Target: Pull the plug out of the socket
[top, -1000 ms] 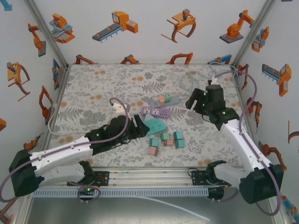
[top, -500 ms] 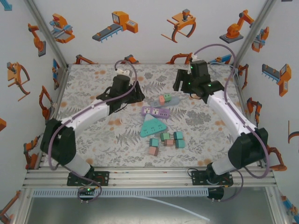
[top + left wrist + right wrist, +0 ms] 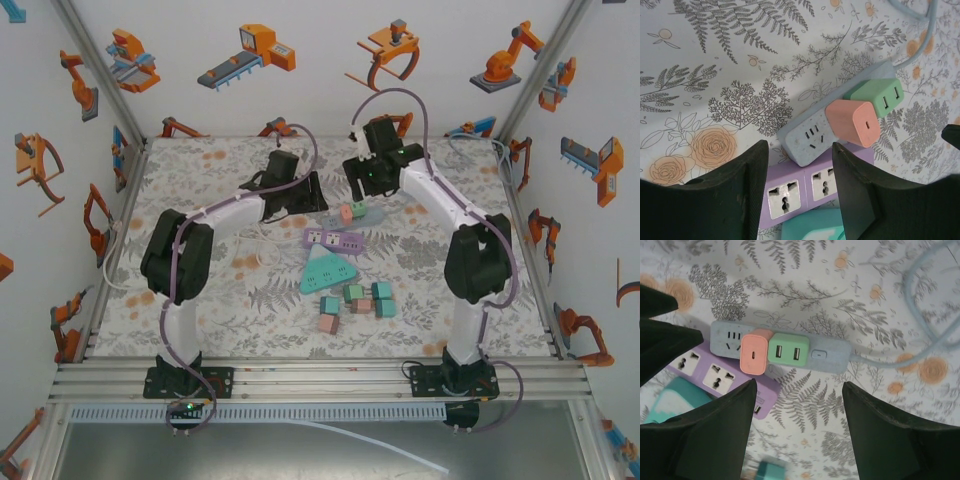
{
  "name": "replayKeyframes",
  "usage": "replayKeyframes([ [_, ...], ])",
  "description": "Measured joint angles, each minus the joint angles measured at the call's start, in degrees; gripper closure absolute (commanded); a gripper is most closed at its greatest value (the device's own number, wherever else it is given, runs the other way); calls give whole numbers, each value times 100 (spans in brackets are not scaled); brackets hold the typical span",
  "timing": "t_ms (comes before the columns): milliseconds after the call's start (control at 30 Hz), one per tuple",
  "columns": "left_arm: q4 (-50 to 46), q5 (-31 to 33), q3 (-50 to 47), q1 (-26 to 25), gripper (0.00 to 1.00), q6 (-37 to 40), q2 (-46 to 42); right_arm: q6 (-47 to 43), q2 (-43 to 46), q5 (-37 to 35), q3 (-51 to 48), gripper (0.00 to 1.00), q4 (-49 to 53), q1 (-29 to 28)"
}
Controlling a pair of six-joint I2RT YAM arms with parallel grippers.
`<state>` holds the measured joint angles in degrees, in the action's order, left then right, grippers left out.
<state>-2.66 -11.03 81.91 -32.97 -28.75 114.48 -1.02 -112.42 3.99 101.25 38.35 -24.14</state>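
A smooth, rounded salmon-pink plastic plug (image 3: 854, 122) sits in a speckled grey-blue plastic power strip (image 3: 807, 140), just ahead of the left gripper (image 3: 800, 148), jaws spread. The right gripper (image 3: 798, 385) hangs above it, jaws likewise apart.

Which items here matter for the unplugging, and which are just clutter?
Job: grey-blue power strip, with the pink plug and green plug seated in it; left gripper and right gripper, both open above it.
Lying about: purple strip, teal strip, loose cube plugs.
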Motion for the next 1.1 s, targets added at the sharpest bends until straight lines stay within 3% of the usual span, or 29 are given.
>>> replayKeyframes([
  [300, -39, -234, 0, -59, 48, 24, 343, -3792, -157, 1915, 92, 33, 136, 280],
  [567, -433, -210, 284, -85, 52, 407, 662, -6933, -251, 2754, -28, 33, 898, 448],
  [733, -595, -149, 444, -98, 53, 649, 726, -7772, -706, 3023, 273, 37, 1104, 514],
  [967, -669, -83, 586, -114, 53, 863, 791, -8144, -1263, 3106, 629, 40, 1154, 570],
  [1100, -682, -166, 660, -118, 51, 894, 852, -8236, -1462, 3117, 728, 59, 1176, 570],
])
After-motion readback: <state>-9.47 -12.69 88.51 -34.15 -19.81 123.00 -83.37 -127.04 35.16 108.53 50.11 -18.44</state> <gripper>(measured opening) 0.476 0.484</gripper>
